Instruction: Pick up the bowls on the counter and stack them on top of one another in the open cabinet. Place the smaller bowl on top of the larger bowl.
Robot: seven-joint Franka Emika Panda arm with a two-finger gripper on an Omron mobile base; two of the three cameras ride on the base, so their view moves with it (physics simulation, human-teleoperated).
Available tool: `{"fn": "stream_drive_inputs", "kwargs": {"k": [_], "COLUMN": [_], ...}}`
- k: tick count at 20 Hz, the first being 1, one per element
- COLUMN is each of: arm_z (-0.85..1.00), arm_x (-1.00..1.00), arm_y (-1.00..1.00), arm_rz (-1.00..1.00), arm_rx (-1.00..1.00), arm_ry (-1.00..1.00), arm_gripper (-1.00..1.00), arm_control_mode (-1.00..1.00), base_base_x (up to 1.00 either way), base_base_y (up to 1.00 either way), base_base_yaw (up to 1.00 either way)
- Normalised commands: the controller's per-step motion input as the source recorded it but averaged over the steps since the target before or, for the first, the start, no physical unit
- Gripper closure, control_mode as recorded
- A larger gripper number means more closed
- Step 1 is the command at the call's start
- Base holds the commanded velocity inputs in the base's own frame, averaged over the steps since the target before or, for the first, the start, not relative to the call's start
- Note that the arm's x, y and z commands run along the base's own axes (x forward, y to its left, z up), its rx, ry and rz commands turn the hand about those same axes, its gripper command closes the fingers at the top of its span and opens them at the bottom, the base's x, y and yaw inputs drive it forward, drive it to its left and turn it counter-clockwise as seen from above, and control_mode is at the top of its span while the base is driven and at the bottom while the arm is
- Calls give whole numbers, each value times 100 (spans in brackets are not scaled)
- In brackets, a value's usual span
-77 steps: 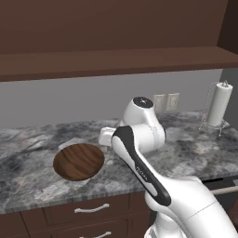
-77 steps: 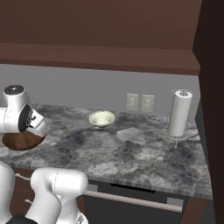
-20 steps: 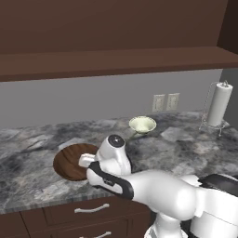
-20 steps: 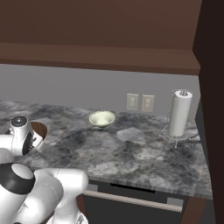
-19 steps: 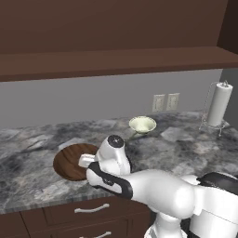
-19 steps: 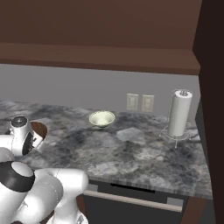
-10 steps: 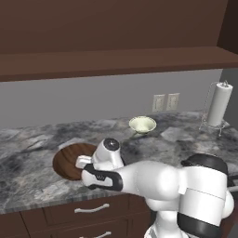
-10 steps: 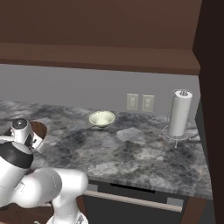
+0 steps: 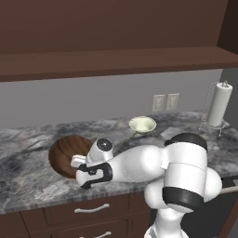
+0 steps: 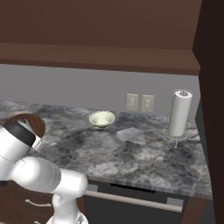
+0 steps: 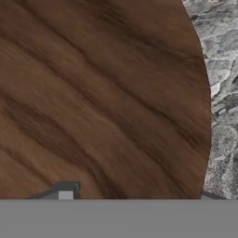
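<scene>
The larger bowl (image 9: 62,153), wide and dark brown with wood grain, lies on the grey marbled counter (image 9: 28,186) at the left. My gripper (image 9: 75,161) is down at its near right rim. In the hand view the jaws of the gripper (image 11: 135,197) straddle the rim of the larger bowl (image 11: 102,93), one fingertip (image 11: 65,193) inside and the other just outside; they stand open. The smaller bowl (image 9: 142,124), pale cream-green, sits alone near the back wall, also seen as the smaller bowl (image 10: 102,118). The open cabinet's shelf board (image 9: 116,62) runs above.
A paper towel holder (image 9: 218,104) stands at the counter's right end. Two wall outlets (image 9: 165,102) are behind the small bowl. Drawers with silver handles (image 9: 93,209) are below the counter. A dark cabinet side (image 10: 212,109) rises at the right.
The hand has sunk lower onto the wooden bowl's near right rim and the arm's elbow has swung left. The small bowl stays where it was, but the wooden bowl has tipped and shifted.
</scene>
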Motion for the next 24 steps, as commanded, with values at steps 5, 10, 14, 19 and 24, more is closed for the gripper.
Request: {"fn": "stream_drive_inputs", "kwargs": {"k": [5, 10, 14, 19, 24], "arm_z": [5, 20, 30, 34, 41], "arm_x": [0, -5, -16, -23, -20], "arm_y": [6, 0, -6, -21, -18], "arm_rz": [-4, -4, -7, -12, -14], "arm_rx": [0, 0, 3, 8, 12], "arm_ry": [-3, -5, -3, 1, 2], "arm_gripper": [100, 100, 100, 100, 100], "arm_control_mode": [-100, -100, -100, -100, -100], "base_base_x": [0, 0, 0, 0, 0], "base_base_y": [0, 0, 0, 0, 0], "base_base_yaw": [0, 0, 0, 0, 0]}}
